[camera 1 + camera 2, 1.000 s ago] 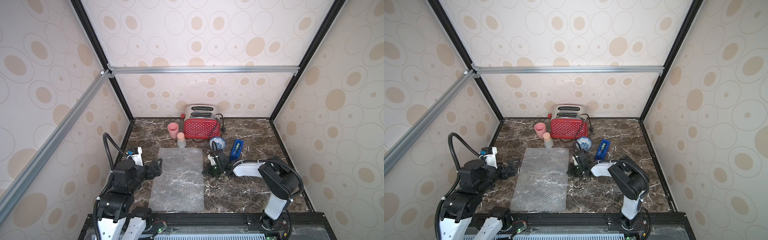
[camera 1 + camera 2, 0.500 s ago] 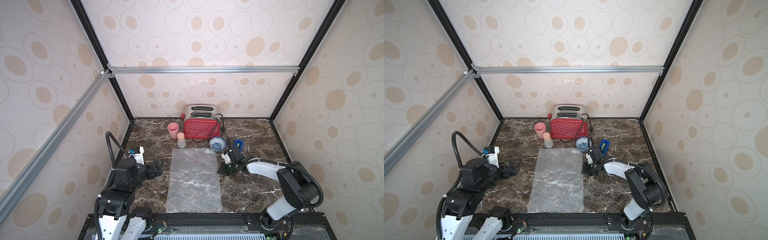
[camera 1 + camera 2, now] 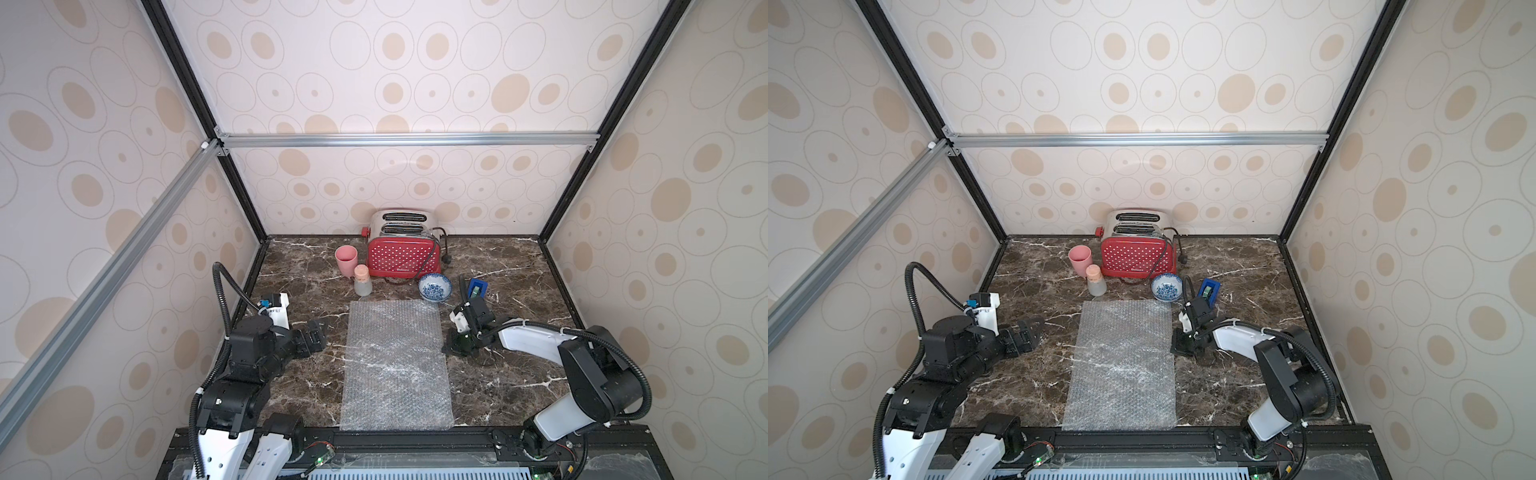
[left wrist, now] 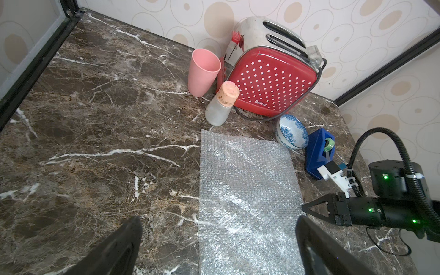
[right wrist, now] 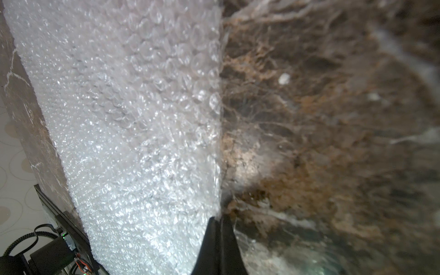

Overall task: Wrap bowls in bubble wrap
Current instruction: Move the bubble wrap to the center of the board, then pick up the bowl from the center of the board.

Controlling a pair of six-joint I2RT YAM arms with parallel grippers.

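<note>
**A:** What filled most of both top views?

**B:** The patterned walls. On the brown marble table [image 3: 519, 266] lay the bubble wrap sheet [image 3: 397, 365], flat in the lower centre of the frame, with its long side running up the picture.

**A:** And beyond the sheet?

**B:** A red polka-dot toaster [image 3: 403, 255] stood at centre frame against the back wall.

**A:** How were the grippers?

**B:** The left gripper [image 3: 314, 334] hung at lower left, just left of the sheet. Its jaws were spread wide with nothing between them. In the left wrist view its fingers [image 4: 123, 242] stood far apart along the bottom of the frame. The right gripper [image 3: 453, 347] sat right of centre and was clamped tight. In the right wrist view its tips met on the sheet's edge and looked to be pinching it.

**A:** Where was the bowl?

**B:** First, a pink cup [image 3: 346, 259] stood just left of the toaster. The blue-and-white bowl [image 3: 434, 287] sat upright on the marble, just above the sheet's upper right corner and below the toaster's right end. Neither gripper touched it.

**A:** Anything smaller?

**B:** A cork-stoppered bottle [image 3: 362, 282] stood just below the cup, and a blue tape dispenser [image 3: 477, 289] sat right of the bowl.
</note>
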